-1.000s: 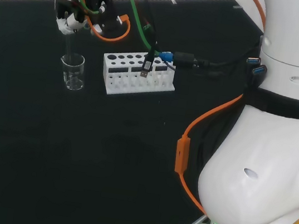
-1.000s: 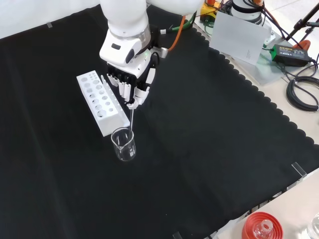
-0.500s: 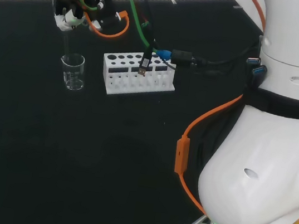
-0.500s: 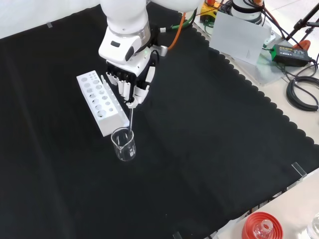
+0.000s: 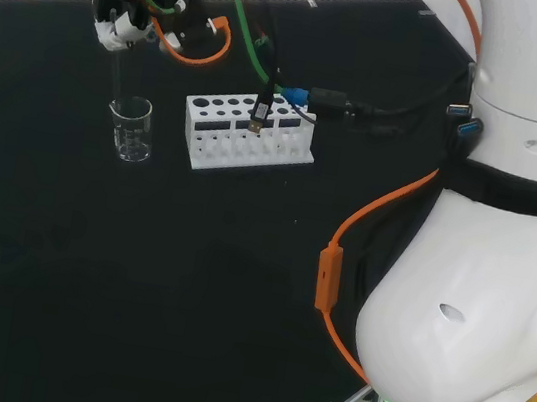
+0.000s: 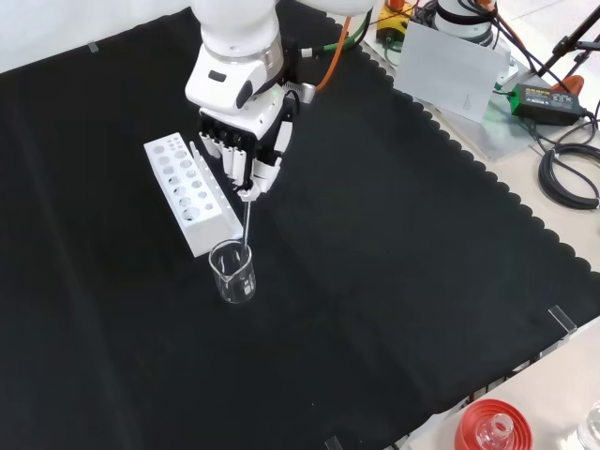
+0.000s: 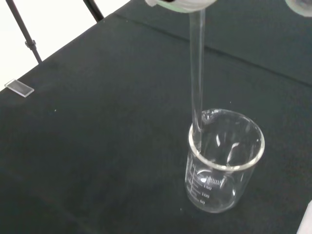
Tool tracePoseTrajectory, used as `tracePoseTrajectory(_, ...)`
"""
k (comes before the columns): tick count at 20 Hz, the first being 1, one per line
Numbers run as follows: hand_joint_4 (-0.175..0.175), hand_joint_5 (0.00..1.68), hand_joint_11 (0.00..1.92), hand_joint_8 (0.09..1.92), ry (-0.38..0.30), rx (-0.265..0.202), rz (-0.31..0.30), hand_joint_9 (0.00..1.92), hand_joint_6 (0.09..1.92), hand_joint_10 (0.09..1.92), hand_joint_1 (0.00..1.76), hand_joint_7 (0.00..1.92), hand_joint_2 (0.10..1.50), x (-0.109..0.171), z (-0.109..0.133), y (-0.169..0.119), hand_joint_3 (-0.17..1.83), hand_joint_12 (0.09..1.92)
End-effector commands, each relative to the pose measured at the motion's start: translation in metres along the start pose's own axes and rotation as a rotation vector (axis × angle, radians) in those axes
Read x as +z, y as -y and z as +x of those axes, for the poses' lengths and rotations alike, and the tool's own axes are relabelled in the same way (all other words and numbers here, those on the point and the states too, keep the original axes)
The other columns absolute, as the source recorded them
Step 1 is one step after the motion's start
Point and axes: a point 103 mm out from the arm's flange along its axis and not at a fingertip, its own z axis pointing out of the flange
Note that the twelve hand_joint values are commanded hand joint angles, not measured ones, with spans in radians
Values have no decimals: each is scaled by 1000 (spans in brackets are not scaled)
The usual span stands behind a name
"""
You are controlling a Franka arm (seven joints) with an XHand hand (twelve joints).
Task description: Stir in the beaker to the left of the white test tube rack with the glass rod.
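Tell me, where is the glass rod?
In the front view the glass rod hangs from the hand with its tip at the beaker rim, near the white rack.

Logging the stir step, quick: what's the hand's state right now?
Hand: shut on the glass rod, whose lower end is at the beaker rim.

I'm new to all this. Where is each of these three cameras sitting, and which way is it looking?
Head view: behind and above the arm's base, looking over its big white links at the bench; hand at upper left.
Front view: opposite, looking down on the black cloth; hand enters from the top.
Wrist view: at the wrist, looking past the palm down the glass rod.
All three share the beaker; head and front share the white rack.
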Motion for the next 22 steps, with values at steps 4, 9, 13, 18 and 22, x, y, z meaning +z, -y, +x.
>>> tracePoseTrajectory(4, -175, 1243, 1626, 578, 21, 7, 11, 1785, 567, 395, 1312, 1293, 1073, -6, 6, -2, -175, 688)
tracePoseTrajectory(9, -175, 1243, 1626, 578, 20, 8, 15, 1785, 566, 395, 1312, 1293, 1073, -6, 9, -3, -175, 688)
tracePoseTrajectory(13, -175, 1244, 1626, 578, 22, 0, 11, 1785, 566, 394, 1312, 1294, 1073, -6, 11, -3, -175, 688)
tracePoseTrajectory(18, -175, 1244, 1626, 577, 18, 12, 10, 1785, 566, 394, 1312, 1294, 1073, -4, 6, 6, -175, 688)
tracePoseTrajectory(22, -175, 1244, 1626, 577, 6, 8, 13, 1785, 566, 394, 1313, 1294, 1073, -3, 8, 3, -175, 688)
